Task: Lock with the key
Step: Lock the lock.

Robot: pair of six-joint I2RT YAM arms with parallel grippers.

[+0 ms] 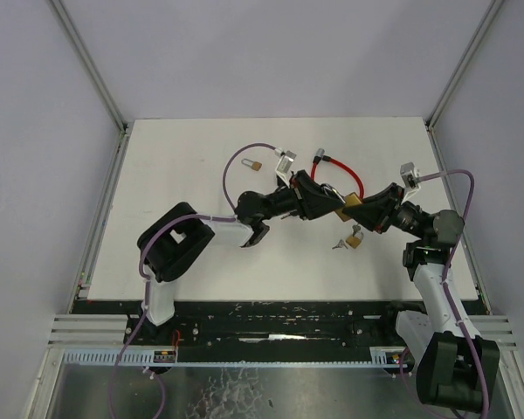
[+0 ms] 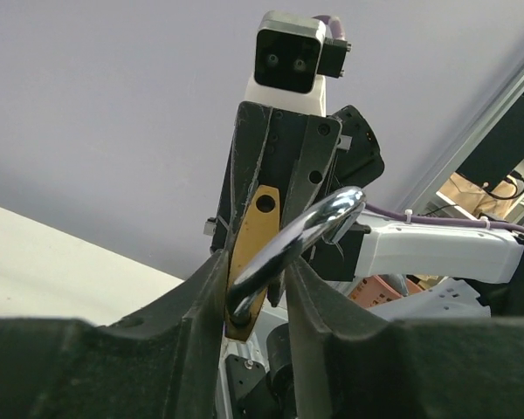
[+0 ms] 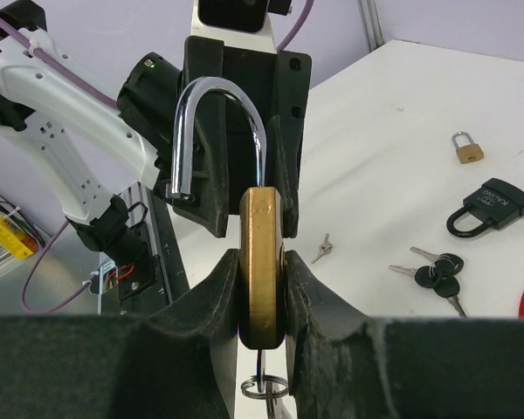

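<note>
Above white counter (image 1: pixel 175 175): brass padlock (image 3: pixel 262 262) clamped in right hand (image 3: pixel 262 275), its open chrome shackle (image 2: pixel 306 231) at narrow left hand's closing fingers; shackle-closing step; next, seemingly, free leg aligned and pressed home.

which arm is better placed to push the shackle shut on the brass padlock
Left. The left gripper brackets the open shackle, so it can probably press it down. The right gripper is clamped on the brass padlock body and can only hold it steady.
</note>
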